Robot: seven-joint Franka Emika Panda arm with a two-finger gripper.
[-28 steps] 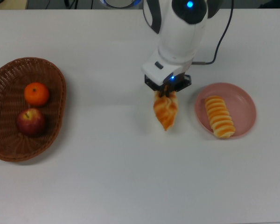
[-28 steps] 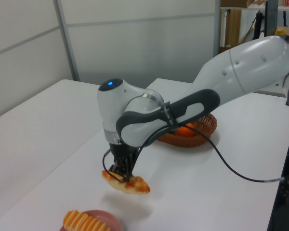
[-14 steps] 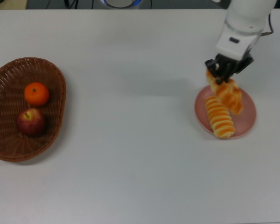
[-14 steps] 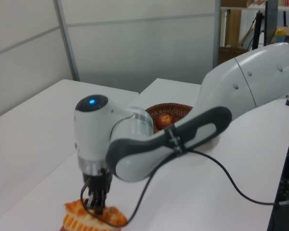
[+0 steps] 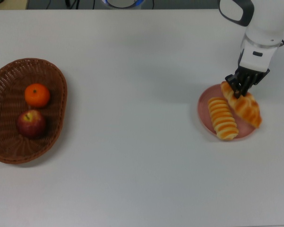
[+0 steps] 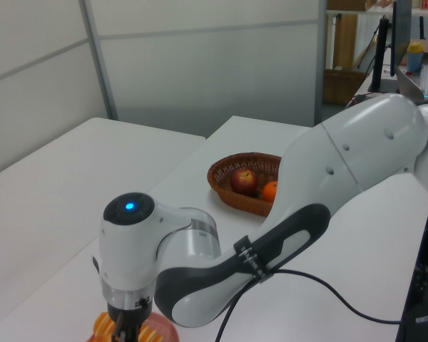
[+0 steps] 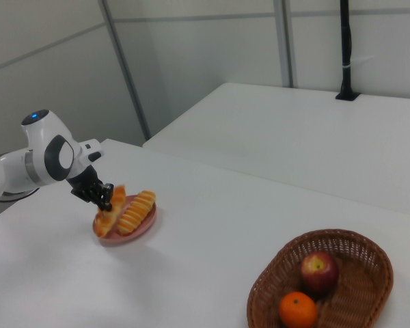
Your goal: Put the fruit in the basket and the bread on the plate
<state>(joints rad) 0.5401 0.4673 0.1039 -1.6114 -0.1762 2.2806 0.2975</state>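
My gripper (image 5: 238, 89) is opening on the loaf (image 5: 242, 104) over the plate (image 5: 204, 112), at the roll's (image 5: 222, 118) right in the top view.

A lab: white tables (image 7: 273, 137), partition walls (image 6: 200, 57).

White arm (image 6: 342, 164), grey joints, blue light, black tool (image 5: 242, 86).
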